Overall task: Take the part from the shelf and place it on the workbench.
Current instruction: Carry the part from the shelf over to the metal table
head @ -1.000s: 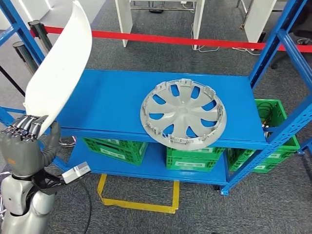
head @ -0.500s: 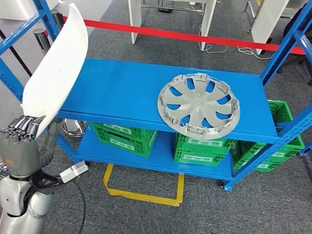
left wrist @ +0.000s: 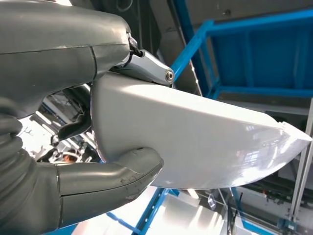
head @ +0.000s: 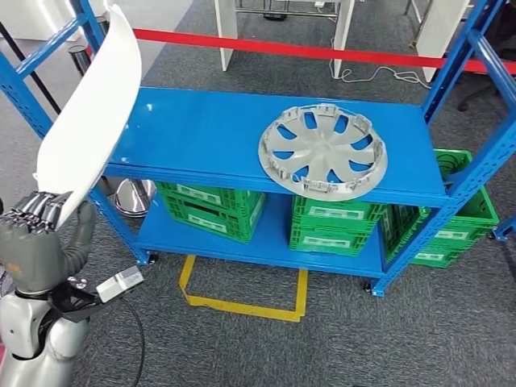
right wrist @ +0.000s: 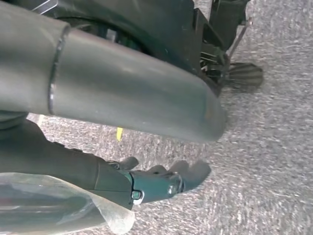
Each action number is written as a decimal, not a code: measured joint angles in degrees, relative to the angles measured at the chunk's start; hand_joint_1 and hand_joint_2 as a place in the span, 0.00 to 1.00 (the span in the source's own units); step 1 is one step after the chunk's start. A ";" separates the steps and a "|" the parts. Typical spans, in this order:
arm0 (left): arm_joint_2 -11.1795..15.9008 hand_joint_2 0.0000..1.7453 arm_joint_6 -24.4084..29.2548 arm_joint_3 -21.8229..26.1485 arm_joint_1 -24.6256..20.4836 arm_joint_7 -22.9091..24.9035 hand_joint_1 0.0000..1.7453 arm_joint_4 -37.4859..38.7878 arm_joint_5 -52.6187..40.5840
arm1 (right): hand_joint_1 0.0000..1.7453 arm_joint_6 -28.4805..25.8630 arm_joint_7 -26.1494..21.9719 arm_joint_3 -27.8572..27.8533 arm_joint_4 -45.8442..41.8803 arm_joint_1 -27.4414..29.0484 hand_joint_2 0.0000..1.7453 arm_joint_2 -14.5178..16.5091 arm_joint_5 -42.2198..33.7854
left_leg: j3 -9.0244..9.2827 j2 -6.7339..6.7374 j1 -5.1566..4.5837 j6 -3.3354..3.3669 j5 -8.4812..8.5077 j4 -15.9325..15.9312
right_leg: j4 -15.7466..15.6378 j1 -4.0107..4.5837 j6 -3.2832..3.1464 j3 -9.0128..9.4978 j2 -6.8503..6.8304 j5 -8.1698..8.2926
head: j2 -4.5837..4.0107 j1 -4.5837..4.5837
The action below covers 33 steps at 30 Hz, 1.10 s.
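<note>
Compare with half a second ago and you see the whole scene has slid: the camera has turned, so the blue shelf (head: 243,145) sits a little higher in the head view, while your left hand (head: 36,242) keeps nearly the same spot at the lower left. That hand grasps the white curved part (head: 91,113) by its lower end, thumb (left wrist: 110,183) under the edge and the fingers (head: 39,207) wrapped over the top, with the part rising up and away from the hand, tilted toward the shelf's left post. The grey wheel cover (head: 322,151) lies on the shelf's upper deck, well off to the right of the hand, above the green crates (head: 210,210). Your right hand (right wrist: 162,181) hangs over the grey carpet (right wrist: 265,161), fingers loosely spread and holding nothing.
</note>
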 joint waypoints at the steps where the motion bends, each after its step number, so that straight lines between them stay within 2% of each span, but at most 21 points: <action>1: 0.08 1.00 -0.01 -0.03 0.00 0.00 1.00 0.01 0.01 | 0.00 0.02 0.00 0.00 0.00 0.02 0.00 0.01 -0.02 | -0.70 0.02 0.18 -0.33 -2.94 3.87 | 0.05 0.02 -0.11 -0.61 -0.18 0.65 | 0.00 -0.09; 2: 0.12 1.00 -0.01 -0.05 0.01 0.01 1.00 0.03 0.01 | 0.00 0.02 0.00 0.00 0.00 0.04 0.00 0.01 -0.04 | -1.19 0.03 0.37 -0.63 -4.83 7.63 | 0.17 0.02 -0.07 -1.30 -0.38 1.30 | 0.00 -0.13; 4: 0.20 1.00 -0.01 -0.14 0.02 0.13 1.00 0.06 0.01 | 0.00 -0.03 0.00 0.00 0.00 0.04 0.00 0.01 -0.05 | -0.39 0.05 0.77 -1.10 -4.37 11.26 | 0.69 -0.02 0.16 -2.95 -0.72 2.53 | 0.00 -0.13; 5: 0.26 1.00 -0.01 -0.19 0.01 0.22 1.00 0.07 0.00 | 0.00 -0.08 0.00 0.00 0.00 0.03 0.00 0.01 -0.05 | 1.38 0.09 0.98 -1.26 -2.77 9.92 | 1.10 -0.09 0.37 -3.95 -0.82 3.00 | 0.00 -0.13; 7: 0.36 1.00 -0.01 -0.29 -0.01 0.41 1.00 0.08 -0.02 | 0.00 -0.18 -0.03 0.00 0.00 -0.02 0.00 0.01 -0.07 | 7.21 0.19 1.25 -1.43 -0.97 2.38 | 2.20 -0.14 0.91 -5.69 -0.93 3.62 | 0.00 -0.18; 9: 0.42 1.00 -0.01 -0.36 -0.04 0.50 1.00 0.08 -0.01 | 0.00 -0.32 -0.07 0.00 0.00 -0.07 0.00 0.02 -0.11 | 11.52 0.17 1.14 -1.04 -1.89 -4.53 | 3.07 -0.09 1.57 -6.90 -0.90 4.27 | 0.00 -0.22; 10: 0.43 1.00 -0.01 -0.39 -0.05 0.50 1.00 0.08 0.05 | 0.00 -0.43 -0.09 0.00 0.00 -0.07 0.00 0.03 -0.15 | 12.04 0.13 0.95 -0.67 -2.45 -5.96 | 3.24 -0.10 1.94 -7.38 -0.89 4.74 | 0.00 -0.22; 12: 0.43 1.00 -0.01 -0.51 -0.07 0.45 1.00 0.12 0.16 | 0.00 -0.69 -0.09 0.00 0.03 0.07 0.00 0.02 -0.26 | 10.99 0.19 0.83 0.36 -1.86 -6.45 | 3.38 -0.30 2.75 -8.27 -0.73 5.31 | 0.00 -0.23; 13: 0.43 1.00 -0.01 -0.64 -0.11 0.40 1.00 0.16 0.21 | 0.00 -0.78 -0.08 0.00 0.05 0.18 0.00 0.02 -0.34 | 10.26 0.26 0.83 1.00 -1.26 -6.51 | 3.99 -0.41 3.11 -8.92 -0.53 4.35 | 0.00 -0.16; 15: 0.43 1.00 -0.01 -0.90 -0.19 0.27 1.00 0.24 0.23 | 0.00 -0.86 -0.07 0.00 0.08 0.31 0.00 0.02 -0.48 | 8.66 0.42 0.81 1.96 0.11 -6.65 | 8.42 -0.52 3.58 -10.79 0.05 -0.60 | 0.00 0.01; 17: 0.44 1.00 -0.01 -1.02 -0.21 0.19 1.00 0.31 0.23 | 0.00 -0.88 -0.07 0.00 0.09 0.30 0.00 0.03 -0.54 | 6.92 0.43 0.55 2.34 1.49 -6.61 | 15.91 -0.50 3.73 -12.67 0.34 -5.60 | 0.00 0.16; 19: 0.45 1.00 -0.01 -1.08 -0.22 0.17 1.00 0.44 0.23 | 0.00 -0.90 -0.07 0.00 0.09 0.26 0.00 0.02 -0.56 | 5.19 0.43 0.27 2.40 2.84 -6.56 | 19.94 -0.40 3.52 -12.29 0.40 -5.69 | 0.00 0.17; 20: 0.45 1.00 -0.01 -1.11 -0.22 0.17 1.00 0.51 0.23 | 0.00 -0.96 -0.07 0.00 0.09 0.25 0.00 0.02 -0.57 | 4.41 0.40 0.17 2.38 3.49 -6.54 | 19.05 -0.29 3.26 -10.66 0.44 -4.10 | 0.00 0.16; 22: 0.45 1.00 -0.01 -1.19 -0.23 0.21 1.00 0.61 0.26 | 0.00 -1.21 -0.02 0.00 0.09 0.17 0.00 0.01 -0.61 | 3.14 0.30 0.04 2.21 4.70 -6.49 | 11.92 0.11 2.48 -4.71 0.63 -1.23 | 0.00 0.15; 24: 0.45 1.00 -0.01 -1.29 -0.32 0.37 1.00 0.75 0.30 | 0.00 -1.67 0.39 -0.01 0.10 0.04 0.00 0.01 -0.66 | 2.32 0.27 -0.03 1.83 5.88 -6.46 | 3.02 0.57 1.78 1.28 0.84 -1.41 | 0.00 0.12; 25: 0.45 1.00 -0.01 -1.36 -0.41 0.48 1.00 0.87 0.33 | 0.00 -1.95 0.89 -0.02 0.13 0.01 0.00 0.01 -0.70 | 2.00 0.30 0.03 1.57 6.51 -6.58 | 0.37 0.76 1.60 2.71 0.93 -1.95 | 0.01 0.13; 27: 0.48 1.00 -0.01 -1.53 -0.66 0.66 1.00 1.24 0.53 | 0.00 -2.84 3.17 -0.03 0.21 -0.03 0.00 0.03 -0.75 | 1.52 0.30 0.14 0.97 7.67 -7.20 | -1.64 0.74 1.27 3.00 0.83 -1.45 | 0.01 0.18; 29: 0.59 1.00 0.00 -1.81 -1.30 0.76 1.00 1.88 0.88 | 0.00 -4.20 8.16 -0.06 0.36 -0.11 0.00 0.06 -0.91 | 0.80 0.28 0.20 0.35 5.76 -6.25 | -2.21 0.44 0.51 2.46 0.49 0.08 | 0.01 0.14; 30: 0.67 1.00 0.00 -2.02 -1.89 0.80 1.00 2.42 1.12 | 0.00 -4.86 11.89 -0.08 0.43 -0.16 0.00 0.08 -1.02 | 0.10 0.28 0.30 0.05 3.28 -3.91 | -2.33 0.28 0.14 2.03 0.23 0.68 | 0.01 0.09; 32: 0.80 1.00 -0.02 -2.66 -3.46 0.91 1.00 4.06 1.45 | 0.00 -5.52 20.02 -0.11 0.48 -0.23 0.00 0.09 -1.14 | -1.71 0.29 0.66 -0.58 -1.95 3.92 | -1.64 0.27 -0.18 0.51 -0.26 1.46 | 0.00 0.01; 33: 0.86 1.00 -0.02 -3.12 -4.31 0.98 1.00 5.06 1.55 | 0.00 -5.51 23.62 -0.11 0.48 -0.27 0.00 0.09 -1.13 | -2.25 0.29 0.87 -0.90 -3.23 7.46 | -1.15 0.23 -0.13 -0.33 -0.46 1.71 | 0.00 -0.03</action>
